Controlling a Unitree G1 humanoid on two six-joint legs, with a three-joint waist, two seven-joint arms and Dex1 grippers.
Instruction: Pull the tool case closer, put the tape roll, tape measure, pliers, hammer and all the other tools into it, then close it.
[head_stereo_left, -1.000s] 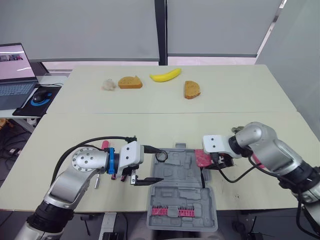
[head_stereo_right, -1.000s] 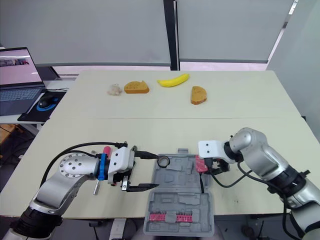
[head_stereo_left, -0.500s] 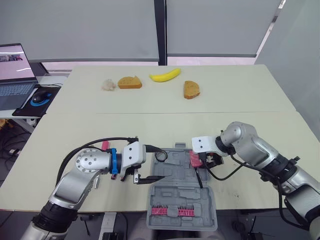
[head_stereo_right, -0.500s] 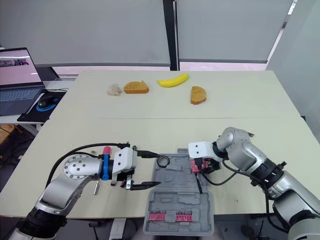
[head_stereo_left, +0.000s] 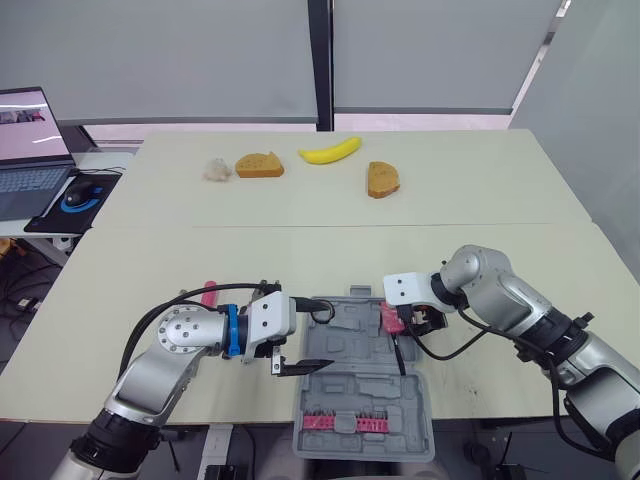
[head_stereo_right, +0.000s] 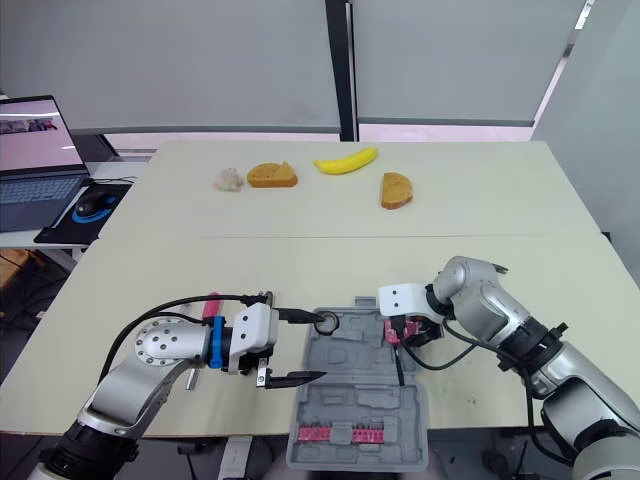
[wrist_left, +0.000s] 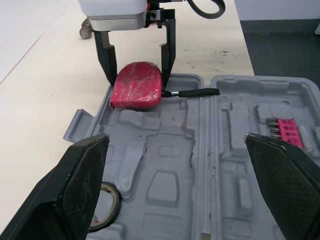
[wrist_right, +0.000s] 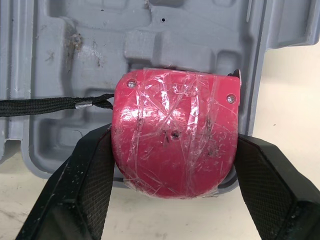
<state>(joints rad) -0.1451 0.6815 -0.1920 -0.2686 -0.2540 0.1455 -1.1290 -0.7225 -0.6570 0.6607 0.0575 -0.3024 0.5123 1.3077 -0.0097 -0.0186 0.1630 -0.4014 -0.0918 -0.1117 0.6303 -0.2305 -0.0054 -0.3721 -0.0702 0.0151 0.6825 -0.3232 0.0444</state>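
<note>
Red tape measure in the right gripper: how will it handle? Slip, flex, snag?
Probably stiff: the tape measure shows no dent where the right gripper pinches it. Its glossy crinkled wrap may make it slippery. The floppy black strap trails across the tool case and could snag.

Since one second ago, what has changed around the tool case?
The right gripper, shut on the tape measure, carried it a little toward the robot's left, further over the right edge of the tool case. The left gripper, open, crept slightly nearer the case. The tape roll and the case stayed put.
</note>
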